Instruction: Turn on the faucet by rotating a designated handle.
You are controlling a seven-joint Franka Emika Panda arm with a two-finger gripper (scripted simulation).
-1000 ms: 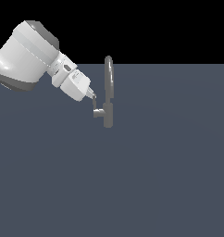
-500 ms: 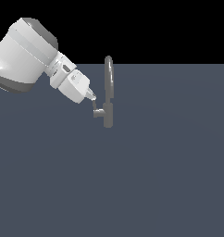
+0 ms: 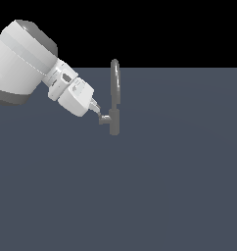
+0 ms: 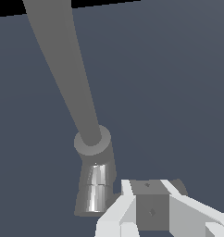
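The faucet [image 3: 114, 122] is a small grey tap with a tall narrow arched spout [image 3: 115, 83]. In the wrist view its short body [image 4: 95, 185] and spout [image 4: 67, 69] are close in front. The handle [image 3: 105, 119] is a short grey stub on the side of the body toward the exterior view's left. My gripper [image 3: 98, 112] reaches down to it from that side. In the wrist view the white fingers [image 4: 116, 215] stand to the right of the grey handle [image 4: 151, 203] and are not closed around it.
The faucet stands on a flat dark blue-grey surface [image 3: 164, 186]. The large white arm links [image 3: 22, 63] fill the upper part of the exterior view's left. Nothing else is in view.
The arm's large link has shifted slightly downward. The gripper stays at the handle, and the handle has turned downward.
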